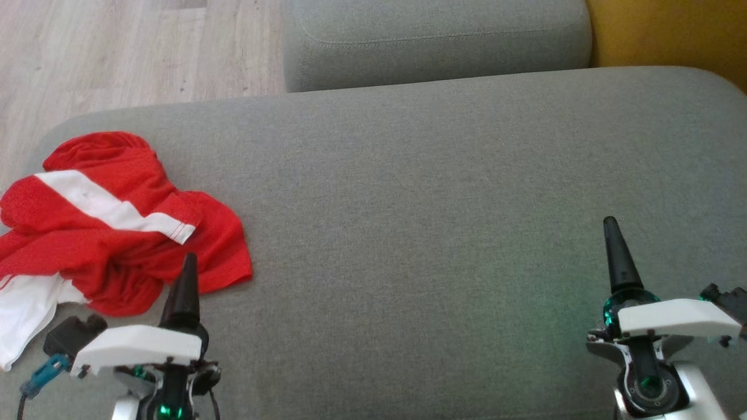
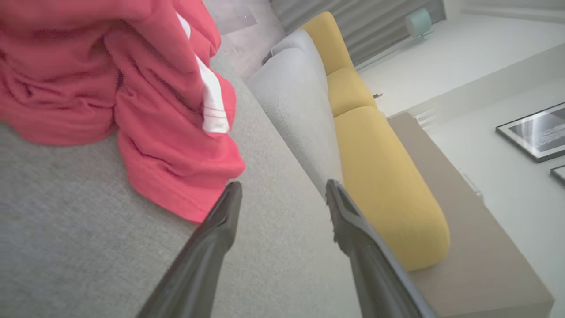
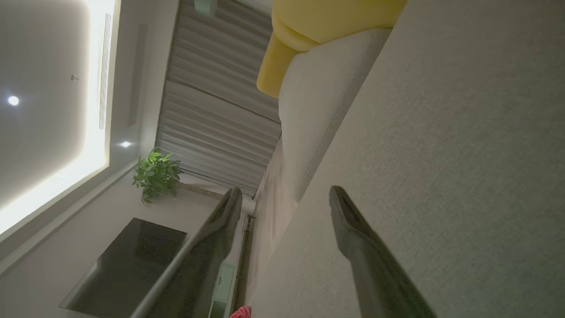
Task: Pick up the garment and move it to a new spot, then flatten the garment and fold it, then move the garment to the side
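We hold our left gripper [image 2: 282, 185] open, the crumpled garment's [image 2: 167, 145] hem just beyond its fingertips for pinching, while our right gripper [image 3: 284, 190] hangs open, well apart.

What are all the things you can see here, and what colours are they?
sofa seat: one, grey, spread across the head view
garment: one, red with white bands, crumpled at the seat's left end
back cushion: one, grey, beyond the seat
yellow cushions: two, yellow, beside the grey ones
floor: one, pale wood, far left
plant: one, green, by the curtain
curtain: one, grey, pleated
framed pictures: two, dark frames, on a white wall
left gripper: one, dark fingers, open, beside the garment's hem
right gripper: one, dark fingers, open, over bare seat
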Robot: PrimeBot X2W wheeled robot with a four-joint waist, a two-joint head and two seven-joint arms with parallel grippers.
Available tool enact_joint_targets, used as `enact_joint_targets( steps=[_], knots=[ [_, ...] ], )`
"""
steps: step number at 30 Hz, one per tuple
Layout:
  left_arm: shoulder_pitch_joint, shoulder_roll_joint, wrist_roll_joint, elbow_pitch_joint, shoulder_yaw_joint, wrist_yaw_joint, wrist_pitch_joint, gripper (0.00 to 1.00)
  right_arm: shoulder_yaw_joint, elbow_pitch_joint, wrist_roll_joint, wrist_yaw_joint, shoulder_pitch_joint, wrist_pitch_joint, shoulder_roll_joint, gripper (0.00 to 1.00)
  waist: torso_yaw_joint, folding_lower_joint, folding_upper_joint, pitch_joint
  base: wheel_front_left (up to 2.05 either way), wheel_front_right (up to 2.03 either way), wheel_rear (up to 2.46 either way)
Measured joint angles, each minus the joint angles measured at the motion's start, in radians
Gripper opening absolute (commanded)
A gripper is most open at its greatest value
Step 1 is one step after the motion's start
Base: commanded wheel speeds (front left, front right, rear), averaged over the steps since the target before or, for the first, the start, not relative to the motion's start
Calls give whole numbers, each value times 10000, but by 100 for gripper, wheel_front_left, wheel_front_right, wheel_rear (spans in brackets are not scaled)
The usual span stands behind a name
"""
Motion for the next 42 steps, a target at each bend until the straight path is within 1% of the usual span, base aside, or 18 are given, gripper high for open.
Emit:
enact_joint_targets(
  steps=[3, 9, 13, 14, 25, 30, 42],
  knots=[
    [-1, 6, 660, -2, -35, 111, -92, 100, 27, -4, -401, 0, 1, -82, 10, 100, 3, 0, 0, -22, 0, 0, 0],
    [-1, 19, 1831, -96, -351, 412, -251, 100, 123, -105, -1691, 0, 1, -221, 2, 100, 8, 0, 0, -54, 0, 0, 0],
    [-1, 58, 2426, -123, -543, 535, -351, 100, 184, -165, -2592, 0, 1, -374, 4, 100, 4, 0, 0, -70, 0, 0, 0],
    [-1, 58, 2426, -123, -543, 535, -351, 100, 184, -165, -2592, 0, 1, -374, 4, 100, 4, 0, 0, -70, 0, 0, 0],
    [-76, 65, 3724, -115, -729, 966, -704, 100, 186, -207, -4380, 0, 1, -713, 13, 100, 4, 0, 0, -92, 0, 0, 0],
    [-223, 65, 4282, -109, -913, 1066, -867, 100, 173, -207, -5018, 0, 0, -811, 15, 100, -5, 0, 0, -102, 0, 0, 0],
    [-385, 67, 5601, -117, -993, 1315, -1179, 100, 316, -109, -6274, 0, -291, -1181, 27, 100, -2, 0, 0, -144, 0, 0, 0]
  ],
)
